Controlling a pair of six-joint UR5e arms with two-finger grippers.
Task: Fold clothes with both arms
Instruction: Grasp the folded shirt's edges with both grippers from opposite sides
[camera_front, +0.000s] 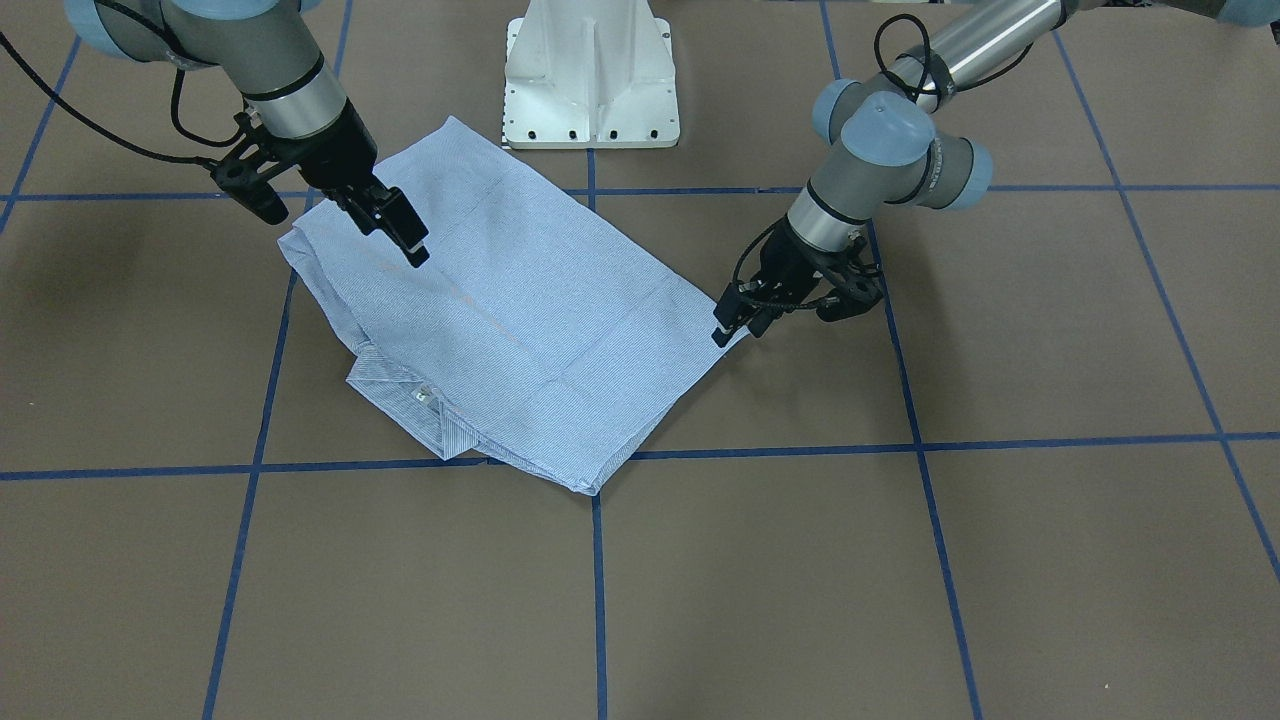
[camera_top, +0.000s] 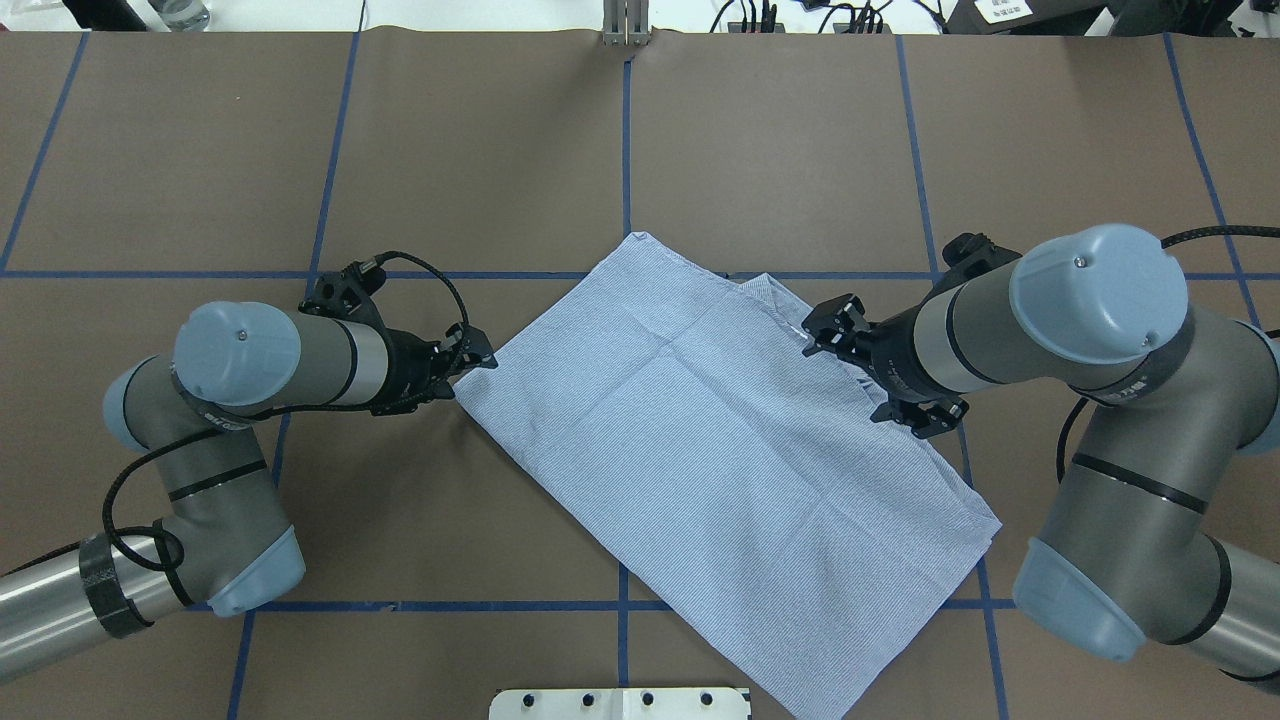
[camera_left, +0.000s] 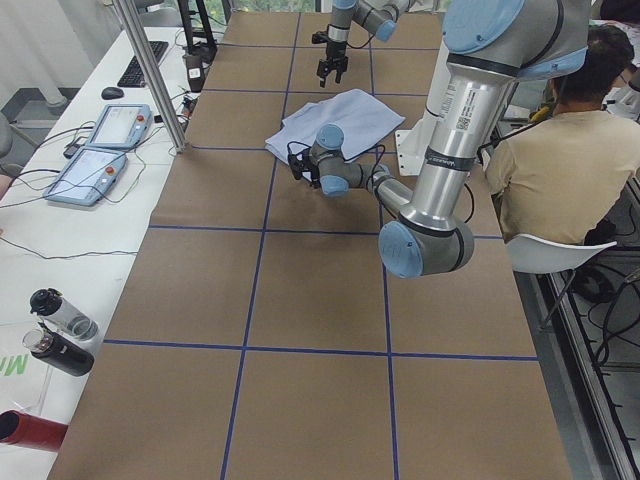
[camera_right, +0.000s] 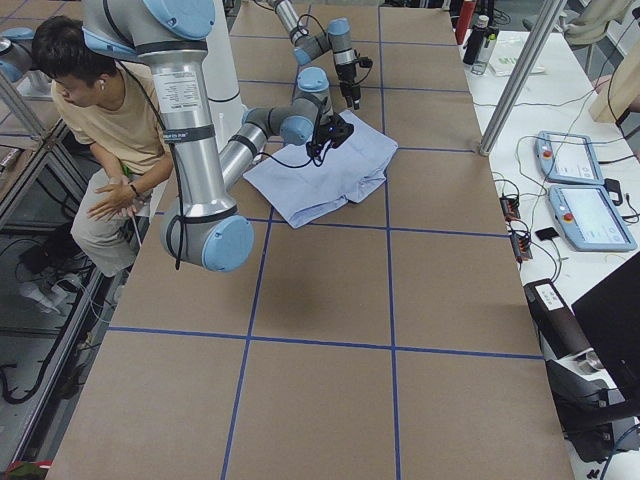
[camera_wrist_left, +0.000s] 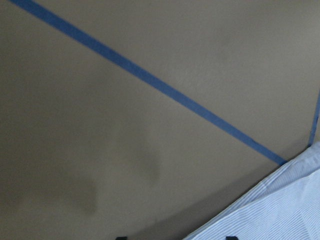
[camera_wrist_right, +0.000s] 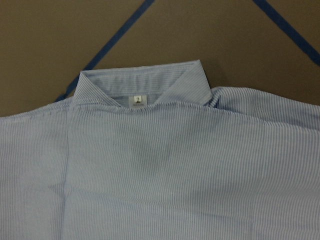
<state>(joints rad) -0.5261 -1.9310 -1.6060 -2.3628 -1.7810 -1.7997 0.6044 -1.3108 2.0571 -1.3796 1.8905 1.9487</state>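
The light blue striped shirt (camera_front: 520, 330) lies folded into a slanted rectangle on the brown table, with its collar (camera_front: 400, 385) and white neck label (camera_wrist_right: 138, 99) at one end. It also shows in the overhead view (camera_top: 700, 450). My left gripper (camera_top: 475, 360) is low at the shirt's side corner, open, with the corner's edge (camera_wrist_left: 280, 210) just beside it; it also shows in the front view (camera_front: 735, 325). My right gripper (camera_front: 400, 225) hovers open over the shirt near the collar end, holding nothing; it also shows in the overhead view (camera_top: 825, 325).
The white pedestal base (camera_front: 590, 80) stands just behind the shirt. Blue tape lines (camera_front: 600, 560) grid the table. A seated person (camera_left: 560, 170) is beside the robot. Tablets (camera_left: 100, 150), bottles (camera_left: 60, 330) and a metal pole (camera_left: 150, 75) stand along the far side.
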